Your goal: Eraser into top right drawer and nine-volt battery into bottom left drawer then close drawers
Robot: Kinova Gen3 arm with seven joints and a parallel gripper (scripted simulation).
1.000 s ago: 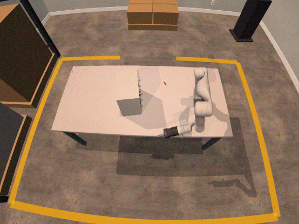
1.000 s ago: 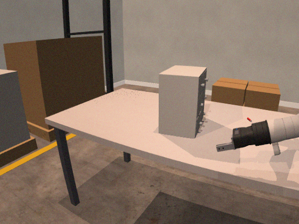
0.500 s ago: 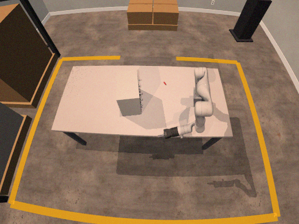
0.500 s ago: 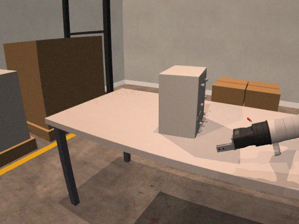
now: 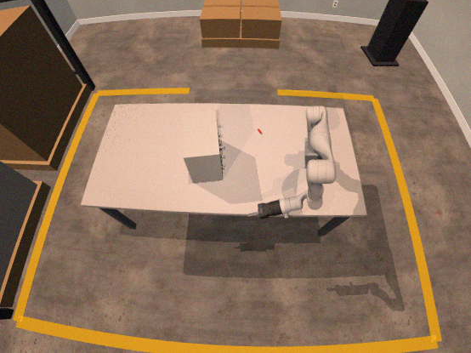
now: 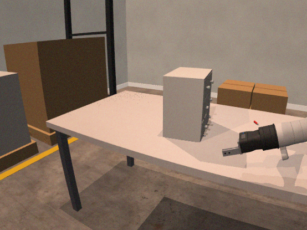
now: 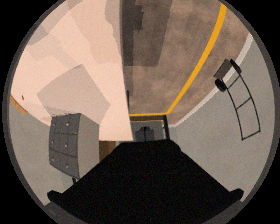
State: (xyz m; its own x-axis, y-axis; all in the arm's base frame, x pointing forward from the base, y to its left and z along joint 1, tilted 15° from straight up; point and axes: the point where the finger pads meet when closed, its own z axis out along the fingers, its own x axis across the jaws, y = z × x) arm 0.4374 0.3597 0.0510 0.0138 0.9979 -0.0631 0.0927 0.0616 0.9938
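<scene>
The small chest [image 5: 204, 169] [image 6: 183, 106] [image 7: 64, 142] stands upright on the table, its drawer fronts and small knobs facing the arm's side. All its drawers look in or nearly in; exact gaps are too small to tell. My gripper [image 5: 252, 214] [image 6: 224, 152] is shut with nothing held, above the table's near edge, in front of the chest and off to one side. I see neither eraser nor battery that I can name. A small red thing [image 5: 259, 131] [image 6: 255, 122] [image 7: 22, 98] with a pale end lies on the table beyond the gripper.
The white table [image 5: 140, 154] [image 6: 111, 122] [image 7: 100, 50] carries the chest and the arm's base. The arm [image 5: 320, 171] bends over the table's right end. Cardboard boxes [image 5: 221, 28] [image 6: 235, 96] stand on the floor behind, and larger boxes [image 5: 34, 86] [image 6: 72, 75] on the left.
</scene>
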